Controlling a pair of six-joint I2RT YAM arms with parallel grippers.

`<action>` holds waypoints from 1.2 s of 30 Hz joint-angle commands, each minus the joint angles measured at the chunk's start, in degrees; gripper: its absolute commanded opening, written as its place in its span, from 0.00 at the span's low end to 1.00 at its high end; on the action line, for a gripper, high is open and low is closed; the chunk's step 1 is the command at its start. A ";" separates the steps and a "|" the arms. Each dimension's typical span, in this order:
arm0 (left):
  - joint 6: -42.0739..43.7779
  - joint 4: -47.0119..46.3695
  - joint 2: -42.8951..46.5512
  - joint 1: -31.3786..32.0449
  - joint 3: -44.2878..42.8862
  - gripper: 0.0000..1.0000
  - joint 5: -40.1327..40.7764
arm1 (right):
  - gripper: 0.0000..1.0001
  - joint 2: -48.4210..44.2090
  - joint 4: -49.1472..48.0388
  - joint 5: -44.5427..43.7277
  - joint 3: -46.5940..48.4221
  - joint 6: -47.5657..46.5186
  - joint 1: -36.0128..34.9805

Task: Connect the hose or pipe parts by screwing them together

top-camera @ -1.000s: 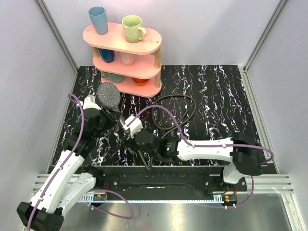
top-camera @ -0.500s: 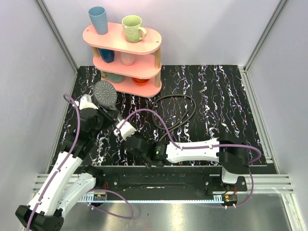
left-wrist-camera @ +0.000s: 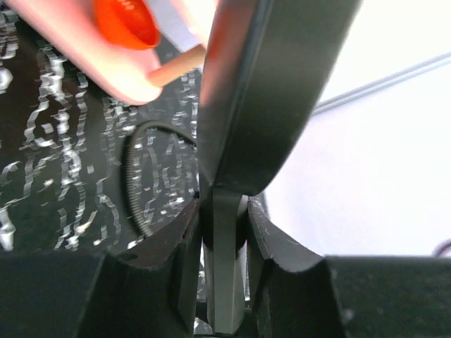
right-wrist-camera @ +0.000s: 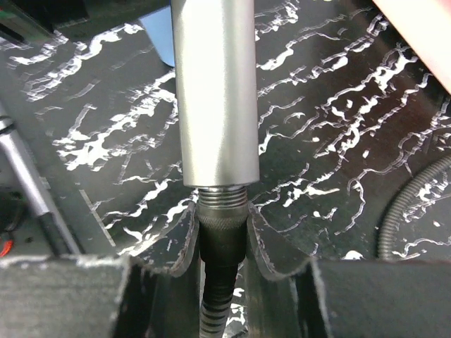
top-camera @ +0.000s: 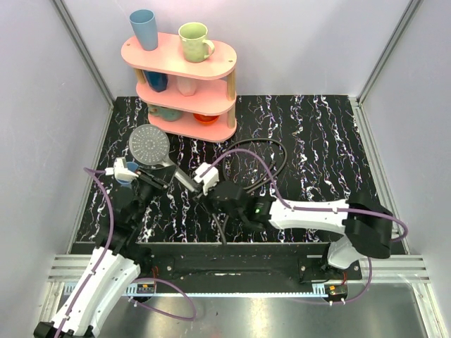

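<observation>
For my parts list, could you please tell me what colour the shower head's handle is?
The handle is matte silver-grey, clearest in the right wrist view.

Work surface: black marble-patterned tabletop with white veining (top-camera: pixel 324 134), filling the centre of the top view. Enclosure: plain pale grey back wall panel (top-camera: pixel 303 42) with matching side panels, joined by aluminium corner posts (top-camera: pixel 84 53). Upper left: pink three-tier oval wooden shelf (top-camera: pixel 224 60) against the back wall; tall blue cup (top-camera: pixel 144 29) and pale green mug (top-camera: pixel 194 41) on its top tier, orange bowl (top-camera: pixel 206 118) on the lowest. Bottom of frame: brushed metal floor plate (top-camera: pixel 282 317). Light even, diffuse.
</observation>
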State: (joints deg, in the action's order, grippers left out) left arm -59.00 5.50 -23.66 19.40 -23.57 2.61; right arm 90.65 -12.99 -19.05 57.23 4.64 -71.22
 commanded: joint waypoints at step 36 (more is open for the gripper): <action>10.75 -3.41 -6.22 0.55 -9.47 0.00 -5.96 | 0.84 -12.51 -12.30 39.82 -9.52 21.12 20.53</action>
State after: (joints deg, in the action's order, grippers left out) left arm -50.70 -5.30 -29.10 19.94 -27.29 -10.13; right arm 83.48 -36.58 31.07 45.71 31.27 -48.21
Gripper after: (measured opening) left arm 0.308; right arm 0.804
